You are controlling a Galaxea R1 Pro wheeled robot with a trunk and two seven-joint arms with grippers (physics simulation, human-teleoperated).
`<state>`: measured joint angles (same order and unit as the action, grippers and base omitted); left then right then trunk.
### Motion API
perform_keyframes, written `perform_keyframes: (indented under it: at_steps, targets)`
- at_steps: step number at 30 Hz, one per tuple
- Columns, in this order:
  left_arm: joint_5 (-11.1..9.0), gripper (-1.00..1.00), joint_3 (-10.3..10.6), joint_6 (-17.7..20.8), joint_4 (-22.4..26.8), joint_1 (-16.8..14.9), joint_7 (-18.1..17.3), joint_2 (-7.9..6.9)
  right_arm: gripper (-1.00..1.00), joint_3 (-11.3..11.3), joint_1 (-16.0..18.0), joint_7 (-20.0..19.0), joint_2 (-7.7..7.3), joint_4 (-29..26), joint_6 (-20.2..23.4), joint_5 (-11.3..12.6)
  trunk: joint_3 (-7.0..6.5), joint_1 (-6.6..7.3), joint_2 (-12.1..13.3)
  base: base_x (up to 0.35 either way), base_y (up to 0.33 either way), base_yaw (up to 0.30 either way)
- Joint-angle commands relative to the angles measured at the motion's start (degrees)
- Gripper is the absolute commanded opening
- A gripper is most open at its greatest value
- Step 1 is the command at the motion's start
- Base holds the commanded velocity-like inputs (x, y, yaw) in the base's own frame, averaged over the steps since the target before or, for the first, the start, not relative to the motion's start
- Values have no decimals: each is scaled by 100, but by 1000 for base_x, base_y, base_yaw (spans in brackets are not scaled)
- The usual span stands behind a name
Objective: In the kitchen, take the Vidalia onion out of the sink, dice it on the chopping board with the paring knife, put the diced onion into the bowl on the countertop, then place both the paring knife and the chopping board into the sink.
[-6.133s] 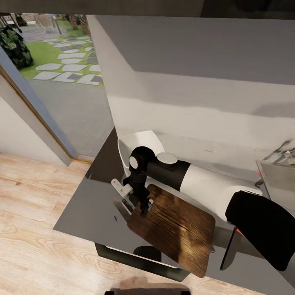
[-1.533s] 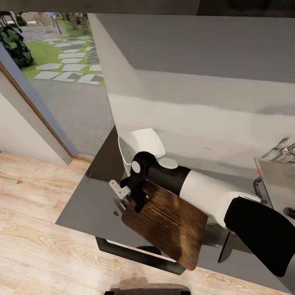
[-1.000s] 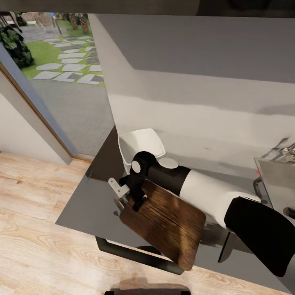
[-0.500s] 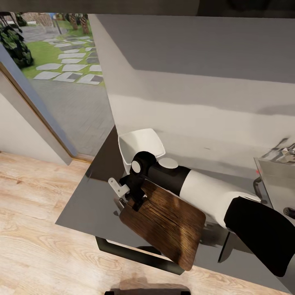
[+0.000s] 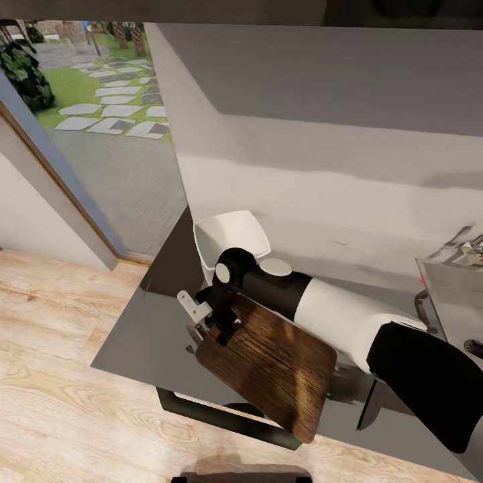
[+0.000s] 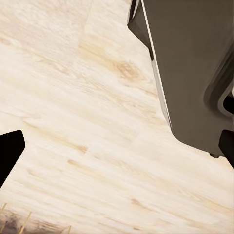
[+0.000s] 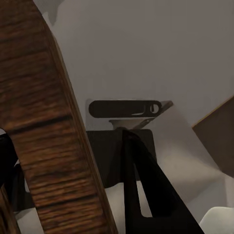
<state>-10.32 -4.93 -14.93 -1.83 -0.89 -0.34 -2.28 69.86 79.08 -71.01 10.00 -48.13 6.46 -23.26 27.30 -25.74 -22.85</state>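
The countertop (image 5: 147, 335) carries everything here and serves as the landmark: the sink (image 5: 456, 295) is set into its far right end, the white bowl (image 5: 231, 238) stands at its back left near the wall, and the chopping board (image 5: 268, 362) is lifted at its front, one edge raised clear of the surface and the rest tilting out over the front edge. Judging by that lifted board, the task looks to be in its closing stage, carrying the board to the sink, which is well apart from it along the countertop. A knife lies on the countertop to the right of the board, but no onion can be made out, and the bowl's inside is too plain to say whether dice lie in it, so the earlier steps can't be confirmed. The right gripper (image 5: 225, 329) is clamped on the board's left edge, between the bowl and the front edge; in the right wrist view the board (image 7: 39, 122) runs thick and close between its fingers. The left gripper (image 6: 117, 156) hangs off the countertop, over the wooden floor (image 6: 73, 122), with its fingertips spread wide and nothing between them.
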Motion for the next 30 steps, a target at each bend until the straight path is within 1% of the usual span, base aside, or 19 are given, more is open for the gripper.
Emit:
perform_keyframes:
  at_steps: [1,30]
  targets:
    - [12,100,-43,-36,-19,-8,-4,-1,-100,12,3,22,0,-3,30,-30,9,-4,-7,0,0,0]
    - [12,100,-44,-36,-19,-8,-10,-7,-100,2,3,36,0,-3,104,-21,9,-4,-7,0,0,0]
